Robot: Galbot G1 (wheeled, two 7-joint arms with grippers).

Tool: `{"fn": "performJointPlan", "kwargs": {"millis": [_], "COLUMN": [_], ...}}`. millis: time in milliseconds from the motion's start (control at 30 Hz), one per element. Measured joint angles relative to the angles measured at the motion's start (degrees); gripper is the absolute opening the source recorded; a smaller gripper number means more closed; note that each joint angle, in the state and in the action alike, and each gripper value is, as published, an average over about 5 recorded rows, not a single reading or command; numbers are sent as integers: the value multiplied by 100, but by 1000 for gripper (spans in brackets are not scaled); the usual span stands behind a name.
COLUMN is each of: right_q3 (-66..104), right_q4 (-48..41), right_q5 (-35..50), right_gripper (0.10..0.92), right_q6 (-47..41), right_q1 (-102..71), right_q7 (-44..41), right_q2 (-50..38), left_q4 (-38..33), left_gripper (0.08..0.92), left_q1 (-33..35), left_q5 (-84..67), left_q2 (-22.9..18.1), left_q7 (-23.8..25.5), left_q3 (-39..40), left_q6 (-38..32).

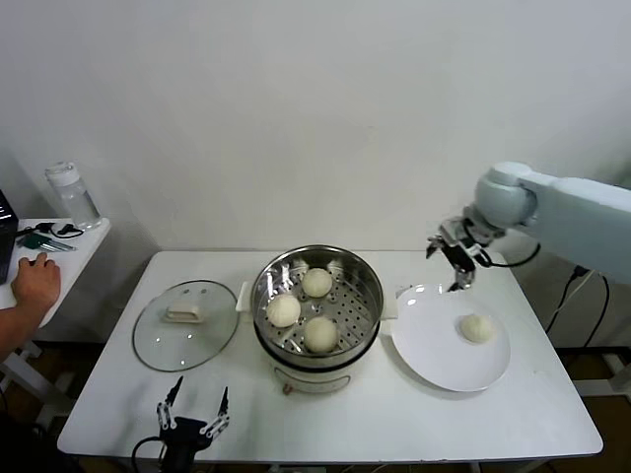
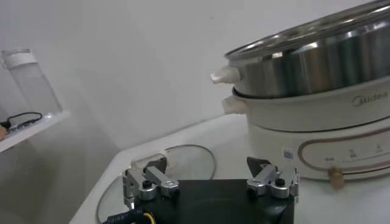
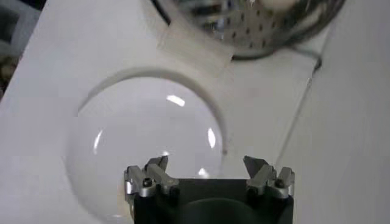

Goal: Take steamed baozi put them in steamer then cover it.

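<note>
The steel steamer [image 1: 370,301] stands mid-table with three baozi [image 1: 317,282] [image 1: 284,310] [image 1: 320,334] on its perforated tray. A fourth baozi [image 1: 478,328] lies on the white plate [image 1: 434,345] to its right. The glass cover [image 1: 158,340] with its cream handle [image 1: 185,312] lies flat on the table left of the steamer. My right gripper [image 1: 459,264] is open and empty, above the plate's far edge. My left gripper [image 1: 195,402] is open and empty at the table's front edge, near the cover. The steamer's side [image 2: 317,67] and the cover [image 2: 183,161] show in the left wrist view. The plate [image 3: 122,146] and the steamer's edge [image 3: 256,27] show in the right wrist view.
A side table [image 1: 69,251] at the far left holds a clear bottle [image 1: 71,193] and small items. A person's hand [image 1: 35,281] rests on it. A white wall runs behind the table.
</note>
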Motion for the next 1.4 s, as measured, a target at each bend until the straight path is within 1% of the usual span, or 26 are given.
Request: {"fn": "performJointPlan", "kwargs": {"millis": [167,367,733,1200,1300,1400], "right_q3": [790,1636,2503,2788,2812,2834], "right_q4": [-514,-1134,-2080,-2610,-2652,-2685], "right_q5": [-359,-777,-1335,-1630,-1656,-1668], "right_gripper": [823,823,823,819,796,755], "right_q6": [-26,25,185,253,264,272], "right_q1": [-950,-1854,-2617,-2914,-2925,-2927], "right_q7": [-88,-144,-202,-305,-321,-332], "right_q2": [-119,-48,429,876,896,917], "left_q4": [-7,-2,43,47,46,46], "left_gripper": [823,823,823,823,823,823], "left_q1": [29,42,66,89,90,88], "left_q5": [45,77,111,118,118,125], "left_q2": [-33,-58,-84,-91,-88,-87], "left_q7": [0,-2,-7,-11,-13,-13], "left_q3": [-16,-47,-79,-127,-129,-123], "left_q6": [5,11,14,-1,-4,-4]}}
